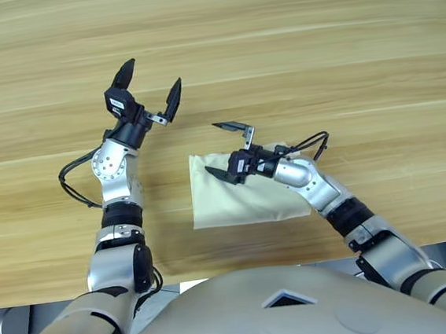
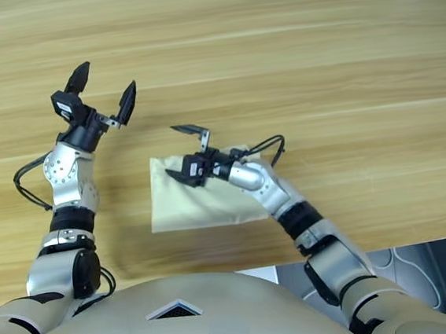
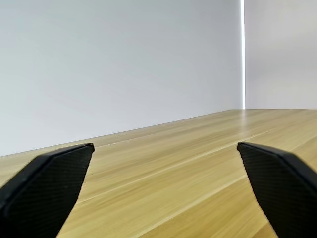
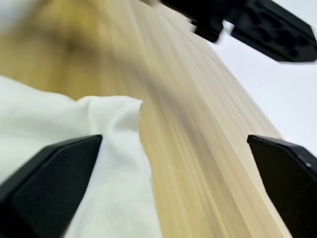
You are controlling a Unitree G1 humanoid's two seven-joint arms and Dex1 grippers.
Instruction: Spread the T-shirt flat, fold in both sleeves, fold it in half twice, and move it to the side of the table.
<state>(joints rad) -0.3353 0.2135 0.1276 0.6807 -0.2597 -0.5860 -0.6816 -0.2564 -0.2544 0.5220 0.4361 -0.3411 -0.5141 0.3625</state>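
Across the whole scene runs a pale wooden desk [image 1: 274,36] with long grain lines. Near its front edge, roughly before the robot's middle, lies the cream T-shirt [image 1: 218,199], folded into a compact rectangle with its edges fairly straight and one corner slightly lifted in the right wrist view. The right arm reaches over the cloth from the right, and the right tool [image 1: 212,147] sits above the shirt's far left part with its two dark fingers spread wide, holding nothing. The left tool [image 1: 153,75] stands over bare wood to the left of the shirt, well apart from it, pointing away from the robot, its fingers [image 3: 44,183] also parted and empty.
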